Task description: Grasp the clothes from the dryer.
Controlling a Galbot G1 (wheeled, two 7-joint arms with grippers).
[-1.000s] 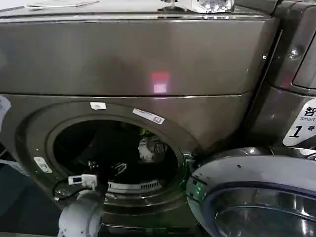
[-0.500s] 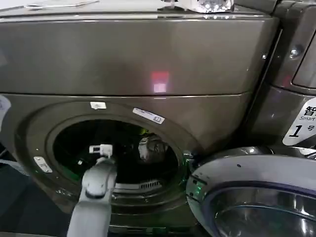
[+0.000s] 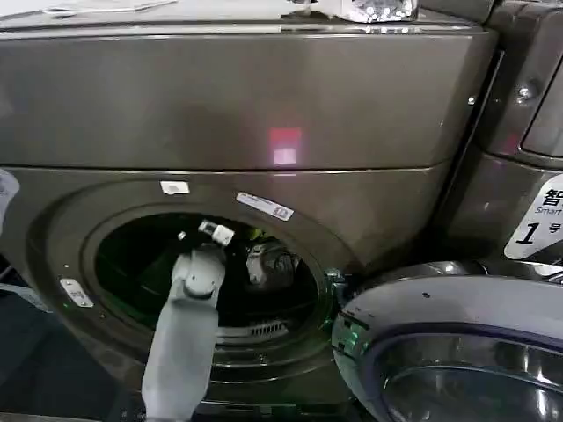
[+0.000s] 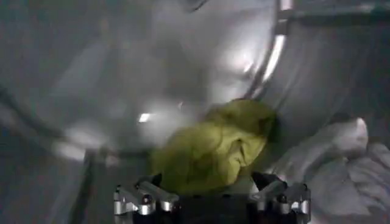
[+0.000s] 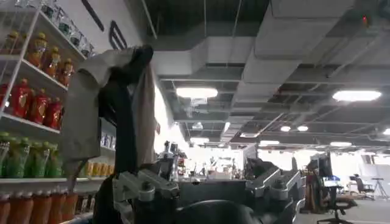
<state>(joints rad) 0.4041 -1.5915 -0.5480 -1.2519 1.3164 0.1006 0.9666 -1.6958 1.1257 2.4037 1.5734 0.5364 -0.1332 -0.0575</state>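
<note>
one arm in the dryer, two cloths ahead

the dryer [image 3: 220, 105] has one round hole in its front, and its one door [image 3: 457, 343] hangs open at the right. one small pink light [image 3: 284, 145] glows above the hole. the left arm [image 3: 185, 343] reaches up into the hole. the left gripper [image 4: 211, 198] is deep inside the drum with its two fingers [image 4: 139, 198] spread wide apart, and they hold nothing. two cloths lie in the drum. the green cloth [image 4: 213, 146] sits right in front of the fingers, near the gap between them. the white cloth [image 4: 332, 167] lies just beside it. the right gripper [image 5: 207, 192] is away from the dryer, in the open room, near shelves of bottles [image 5: 27, 103]. its two fingers are spread too, and nothing is between them.
</note>
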